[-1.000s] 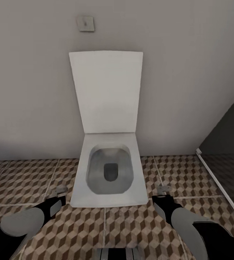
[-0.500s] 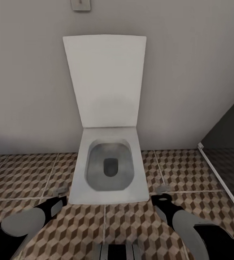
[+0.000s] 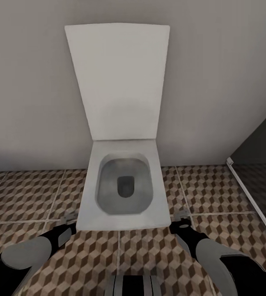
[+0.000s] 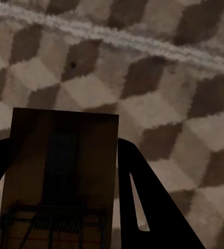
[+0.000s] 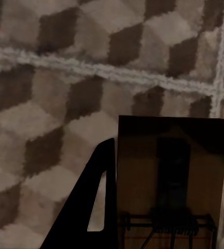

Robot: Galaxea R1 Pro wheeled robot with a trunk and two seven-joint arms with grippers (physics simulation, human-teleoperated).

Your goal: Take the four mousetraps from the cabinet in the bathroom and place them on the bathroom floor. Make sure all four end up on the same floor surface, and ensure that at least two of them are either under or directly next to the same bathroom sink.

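Wall (image 3: 34,82): a plain grey face is met straight ahead; a collision could be caused if the base were driven further forward.
Bathroom floor (image 3: 215,189): cube-patterned tiles are seen around the toilet and under both arms; a trap laid here would be on the right kind of floor, yet no sink is seen, so the sink condition could be missed.
Toilet (image 3: 122,193): a white squarish bowl with its lid raised against the wall is faced; it could be mistaken for the sink, and a trap released near its front edge might be dropped into the open bowl.
Left tool (image 3: 69,223): held low beside the toilet's front corner; in the left wrist view its dark fingers (image 4: 143,207) are closed on a mousetrap (image 4: 60,176), a flat brown slab with wire parts.
Right tool (image 3: 181,220): held low at the other front corner; a second mousetrap (image 5: 169,176) is clamped between its fingers (image 5: 91,207).
Grip risk: both slabs are held only by their edges, so either could be slipped or tilted out if the arms were swung sharply during a turn.
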